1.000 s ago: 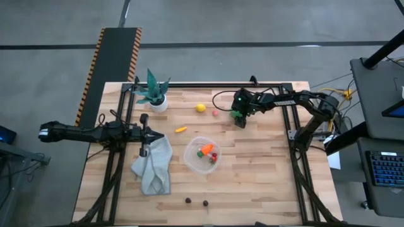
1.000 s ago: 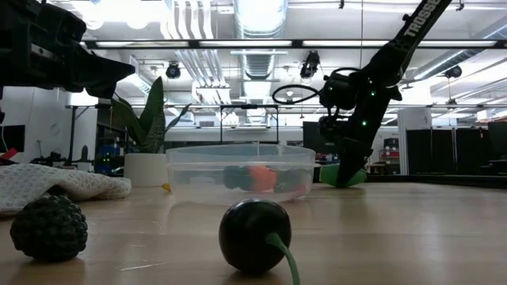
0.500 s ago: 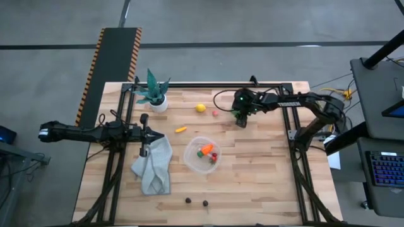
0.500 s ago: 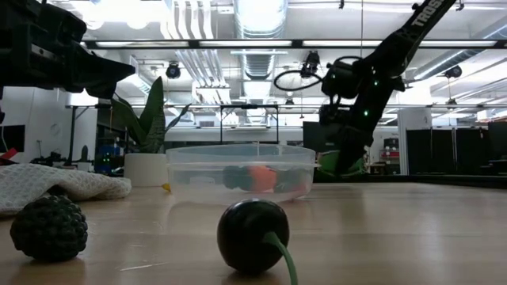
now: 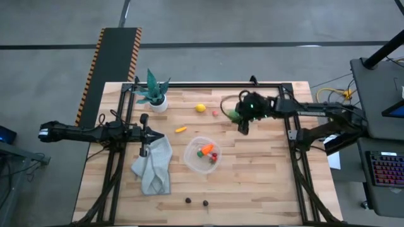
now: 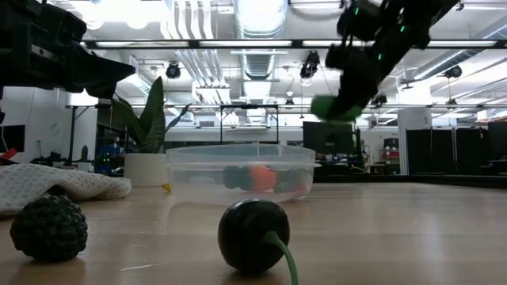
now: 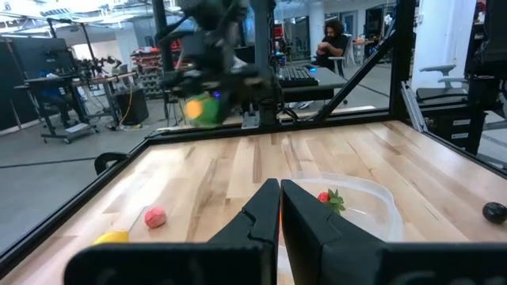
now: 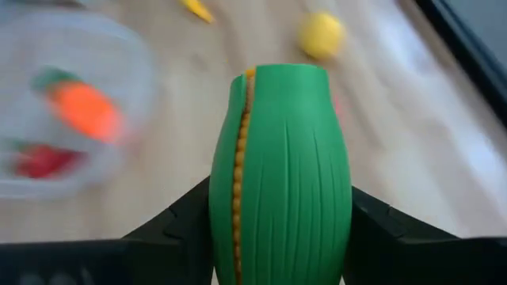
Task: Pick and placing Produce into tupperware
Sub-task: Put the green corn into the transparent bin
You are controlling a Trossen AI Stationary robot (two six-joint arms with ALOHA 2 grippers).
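Observation:
My right gripper [image 5: 243,121] is shut on the green oval [image 8: 281,182], a ribbed green piece with a yellow seam. It hangs high above the table in the low view [image 6: 337,107], far right of the tupperware [image 5: 202,154]. The clear round tupperware holds the orange carrot [image 5: 205,149] and a red piece [image 5: 214,156]. The lemon [image 5: 201,108], a small red piece [image 5: 215,113] and a yellow-orange piece [image 5: 181,129] lie on the table beyond it. Two dark pieces [image 5: 188,200] [image 5: 205,203] lie near the front edge. My left gripper [image 7: 279,207] is shut and empty, at the cloth's far edge. My right gripper pinches the green oval between its two fingers [image 8: 178,226], one on each long side [image 8: 226,214]. The oval lies along the fingers and sticks out past their ends. The fingers slant down from the table's right side. The oval is lifted clear of the table.
A grey-green cloth [image 5: 153,165] lies crumpled left of the tupperware. A teal potted plant [image 5: 153,94] stands at the far left. A dark frame runs along the table's far, left and right sides. Bare wood lies right of the tupperware.
My right gripper has risen from table height to well above the table, carrying the green oval up with it, lifted clear. It has closed on it.

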